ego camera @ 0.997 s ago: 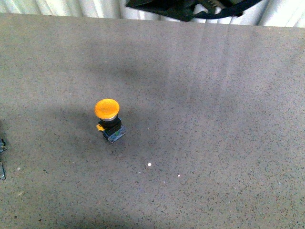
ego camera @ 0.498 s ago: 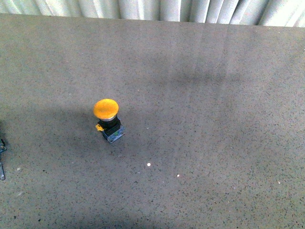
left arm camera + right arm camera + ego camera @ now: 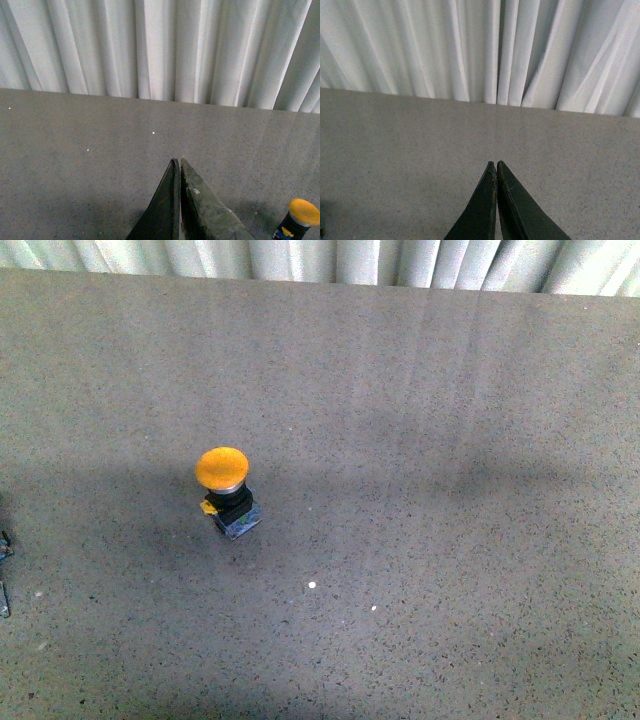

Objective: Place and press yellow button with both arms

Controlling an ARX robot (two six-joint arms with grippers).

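The yellow button (image 3: 223, 469) stands upright on the grey speckled table (image 3: 430, 440), left of centre in the front view; its orange-yellow cap sits on a black collar and a blue-grey base with a small yellow tab. It also shows at the corner of the left wrist view as the yellow button (image 3: 304, 213). My left gripper (image 3: 177, 161) is shut with nothing in it, well off to the button's side. My right gripper (image 3: 495, 163) is shut and empty over bare table; no button shows in its view. A sliver of dark metal at the front view's left edge (image 3: 4, 575) belongs to an arm.
A pleated white curtain (image 3: 330, 258) runs along the table's far edge. Two small white specks (image 3: 312, 586) lie on the table in front of the button.
A dark arm part at the top of the front view one second ago has gone out of frame. The button has not moved.
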